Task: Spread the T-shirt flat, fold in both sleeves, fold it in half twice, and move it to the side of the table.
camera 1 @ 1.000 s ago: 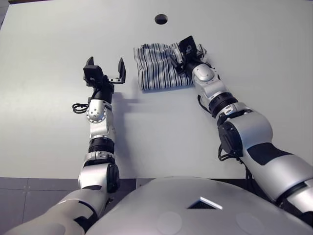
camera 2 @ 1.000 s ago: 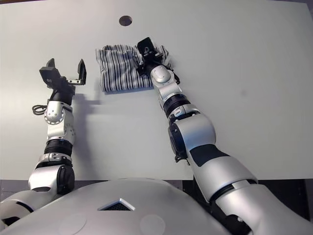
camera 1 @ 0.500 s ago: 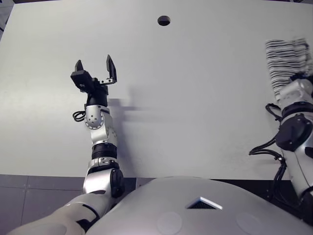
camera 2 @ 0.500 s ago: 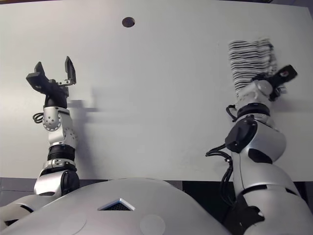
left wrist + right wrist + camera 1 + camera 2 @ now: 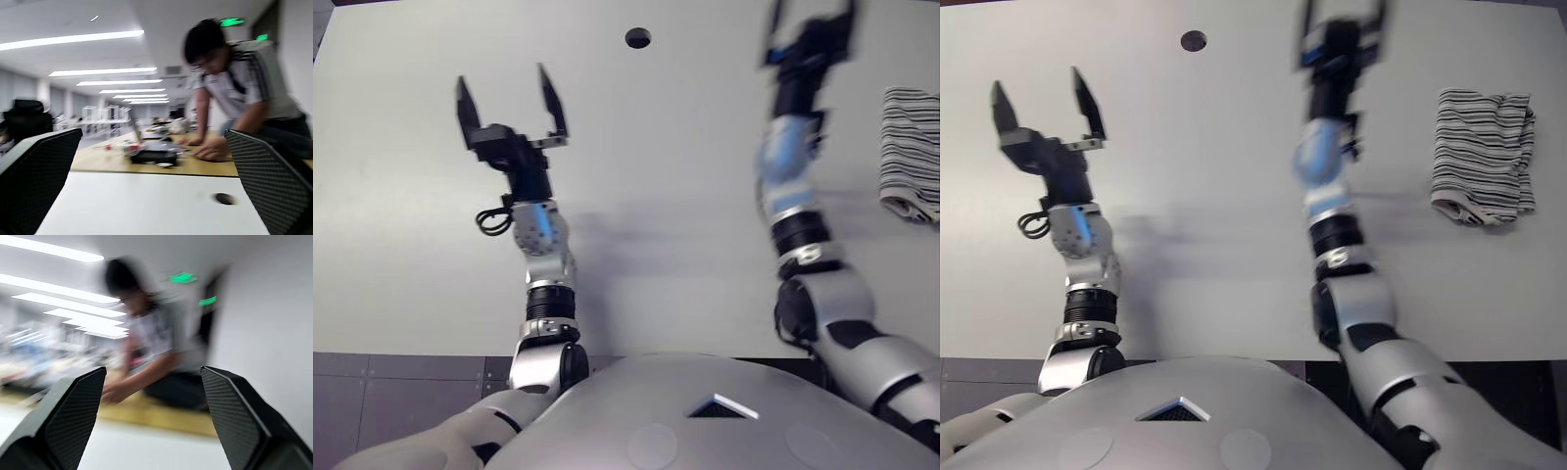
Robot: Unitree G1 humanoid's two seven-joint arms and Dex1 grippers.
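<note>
Since the striped T-shirt (image 5: 1484, 157) lies as a folded, slightly rumpled bundle on the table (image 5: 1224, 245) toward its right side, you can judge the task to be at its close, with only the clearing of the arms left in hand. Item, left gripper (image 5: 503, 78): raised over the left part of the table, fingers spread wide, nothing between them. Item, right gripper (image 5: 1342, 15): raised high near the far middle of the table, blurred, fingers only partly open and holding nothing, well apart from the bundle. To do this step well, you keep both pairs of fingers open, take the arms off on a path above and away from the bundle, and check whether its bunched far corner lies flat; if it does not, a light press is likely all it needs. Item, holders: the table alone bears anything, namely the T-shirt; a dark round hole (image 5: 637, 38) sits near the far edge, its contents not to be told
</note>
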